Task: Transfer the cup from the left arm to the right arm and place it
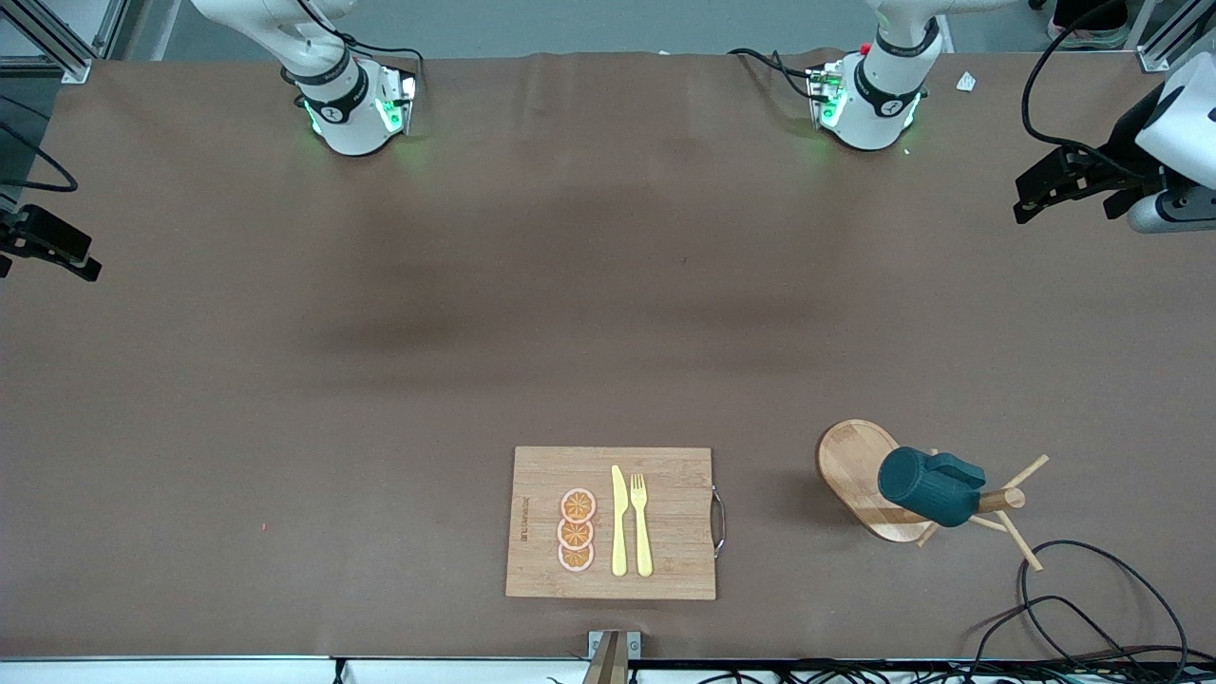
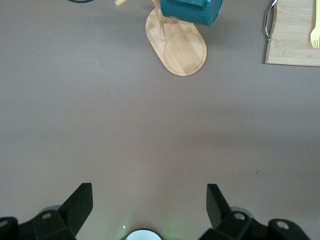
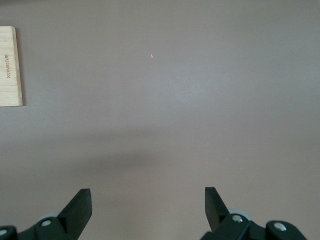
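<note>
The dark teal ribbed cup [image 1: 929,487] hangs sideways on a peg of a wooden mug stand [image 1: 858,465], near the front camera toward the left arm's end of the table. It also shows in the left wrist view [image 2: 192,11], above the stand's oval base [image 2: 182,47]. My left gripper [image 2: 150,192] is open and empty, high over bare table at the left arm's end [image 1: 1045,185], well apart from the cup. My right gripper [image 3: 148,195] is open and empty over bare table at the right arm's end [image 1: 52,249].
A bamboo cutting board [image 1: 665,560] with a metal handle lies near the front edge, beside the stand toward the right arm's end. It bears a yellow knife [image 1: 618,521], a yellow fork [image 1: 641,522] and three orange slices [image 1: 577,530]. Black cables [image 1: 1092,608] lie near the stand.
</note>
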Tool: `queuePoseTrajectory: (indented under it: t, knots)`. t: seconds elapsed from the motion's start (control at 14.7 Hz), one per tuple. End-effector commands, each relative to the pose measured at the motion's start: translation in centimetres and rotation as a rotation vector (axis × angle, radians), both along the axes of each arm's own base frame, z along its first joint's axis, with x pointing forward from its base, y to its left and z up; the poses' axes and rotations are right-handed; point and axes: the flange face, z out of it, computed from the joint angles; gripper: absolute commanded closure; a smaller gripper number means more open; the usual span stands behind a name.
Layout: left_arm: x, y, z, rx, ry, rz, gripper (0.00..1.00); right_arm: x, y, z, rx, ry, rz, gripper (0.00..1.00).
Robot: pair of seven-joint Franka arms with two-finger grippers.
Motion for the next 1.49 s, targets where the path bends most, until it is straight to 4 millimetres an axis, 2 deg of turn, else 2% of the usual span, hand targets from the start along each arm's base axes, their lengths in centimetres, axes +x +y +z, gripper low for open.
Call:
queuePoseTrajectory:
  t: [0.0,0.27,0.41,0.48,0.54,0.88,1.15,1.43]
  knots:
    - [0.2,0.1,0.5,0.005,-0.012,-0.016,0.0,-1.4,0.0,0.4,0.005,-0.005,0.004,0.0]
    - [0.6,0.5,0.0,-0.005,-0.001,-0.004,0.0,-1.3,0.0,0.4,0.004,-0.007,0.004,0.0]
    - [1.9,1.6,-1.8,-0.011,0.03,0.009,0.0,-1.3,0.0,0.2,0.005,-0.003,0.004,0.0]
    - [2.2,2.2,-1.8,-0.012,0.028,0.022,0.0,-1.3,0.0,0.2,0.005,-0.003,0.004,0.0]
    - [2.4,1.8,-1.8,-0.008,0.026,0.019,0.0,-1.3,0.0,0.3,0.005,-0.005,0.004,0.0]
    - [5.9,2.2,-2.9,-0.025,-0.046,0.06,0.0,-1.4,0.0,0.2,0.005,-0.003,0.004,0.0]
    - [8.4,1.9,-5.0,-0.071,-0.098,0.235,0.0,-1.4,0.1,0.3,0.005,-0.003,0.006,0.0]
    - [11.2,2.1,-9.8,-0.198,-0.027,0.517,0.0,-1.4,-0.1,0.2,0.005,-0.002,0.003,0.0]
